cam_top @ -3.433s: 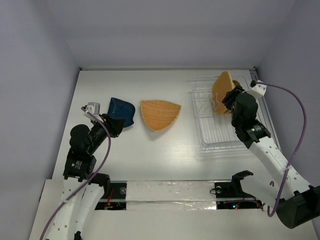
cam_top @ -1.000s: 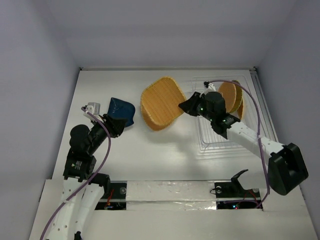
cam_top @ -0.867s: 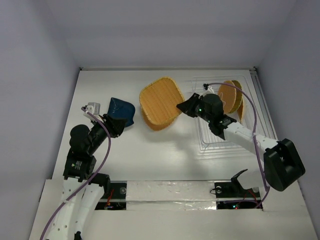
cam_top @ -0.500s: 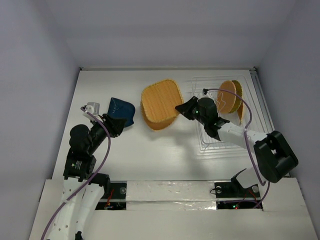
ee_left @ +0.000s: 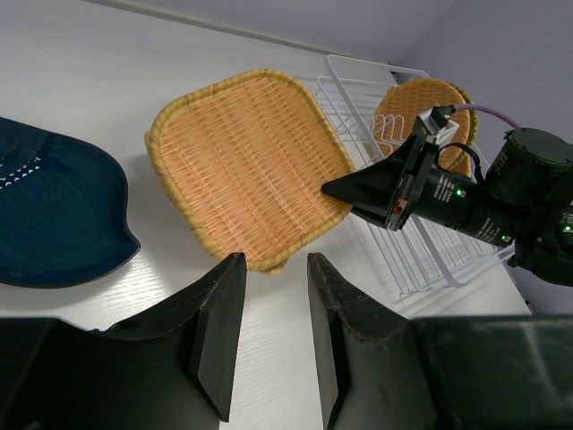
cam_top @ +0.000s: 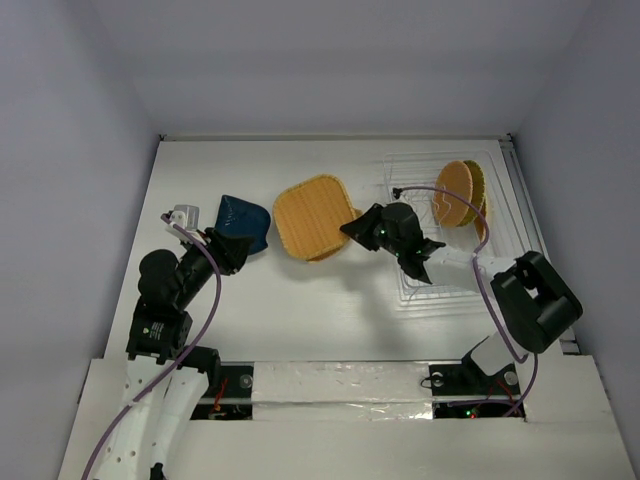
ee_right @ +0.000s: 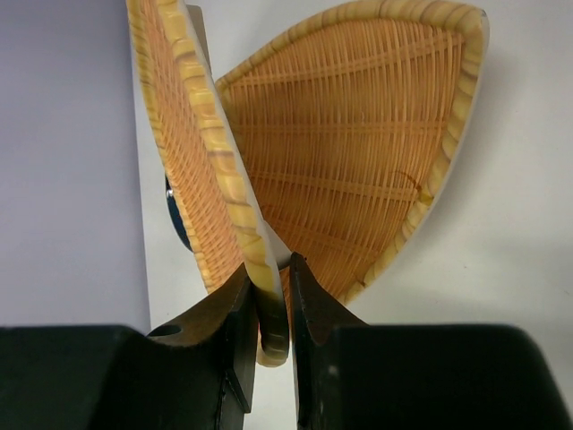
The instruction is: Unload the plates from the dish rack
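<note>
My right gripper [cam_top: 352, 228] is shut on the rim of an orange-yellow woven-look plate [cam_top: 310, 215] and holds it tilted low over a second orange plate [ee_right: 358, 143] lying on the table. In the right wrist view the held plate's rim [ee_right: 219, 161] sits between the fingers of that gripper [ee_right: 269, 278]. The dark blue plate [cam_top: 243, 222] lies on the table to the left. The clear dish rack [cam_top: 440, 280] holds two upright orange plates [cam_top: 460, 195] and a yellow one. My left gripper [ee_left: 274, 262] is open and empty, near the blue plate [ee_left: 54, 224].
White walls close the table at the back and sides. The rack's white wire dividers [ee_left: 358, 98] stand close to the left of the upright plates. The right arm's purple cable [cam_top: 430, 190] loops over the rack.
My right gripper has carried the orange plate leftward from the rack and lowered it, tilting it flatter over the plate on the table. The left arm has not moved.
</note>
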`<action>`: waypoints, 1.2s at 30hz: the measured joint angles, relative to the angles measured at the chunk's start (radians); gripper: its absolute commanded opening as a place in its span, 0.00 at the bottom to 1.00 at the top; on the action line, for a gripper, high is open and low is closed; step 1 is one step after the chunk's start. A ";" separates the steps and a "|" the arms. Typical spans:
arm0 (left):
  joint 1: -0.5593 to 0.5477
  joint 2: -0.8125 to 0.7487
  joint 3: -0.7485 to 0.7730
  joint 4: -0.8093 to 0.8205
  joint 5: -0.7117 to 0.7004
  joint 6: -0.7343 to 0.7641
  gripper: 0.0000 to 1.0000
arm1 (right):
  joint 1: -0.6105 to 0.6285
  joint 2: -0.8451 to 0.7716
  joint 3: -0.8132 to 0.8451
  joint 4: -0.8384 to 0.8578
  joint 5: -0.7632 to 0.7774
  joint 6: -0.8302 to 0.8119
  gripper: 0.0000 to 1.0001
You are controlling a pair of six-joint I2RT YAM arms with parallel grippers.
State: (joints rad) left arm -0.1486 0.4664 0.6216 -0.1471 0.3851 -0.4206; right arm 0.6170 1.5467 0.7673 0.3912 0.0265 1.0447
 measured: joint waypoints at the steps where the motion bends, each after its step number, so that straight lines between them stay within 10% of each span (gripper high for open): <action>1: 0.000 0.000 0.000 0.000 0.000 0.000 0.31 | 0.000 0.006 0.000 0.001 0.000 0.003 0.13; 11: 0.000 -0.007 0.000 0.000 0.000 0.000 0.31 | 0.000 0.071 -0.002 0.034 0.004 0.053 0.18; 16: 0.000 -0.007 0.000 0.000 0.000 0.000 0.31 | 0.000 0.078 -0.006 0.061 0.003 0.079 0.41; 27: 0.000 -0.007 0.000 0.000 0.000 0.000 0.31 | 0.000 0.077 -0.017 0.092 0.015 0.089 0.43; 36: 0.000 -0.006 0.000 0.000 0.000 0.000 0.31 | 0.009 0.045 -0.030 0.026 0.058 0.043 0.77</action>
State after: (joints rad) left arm -0.1486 0.4599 0.6216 -0.1467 0.3855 -0.4206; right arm 0.6258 1.5917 0.7376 0.4175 0.0845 1.0878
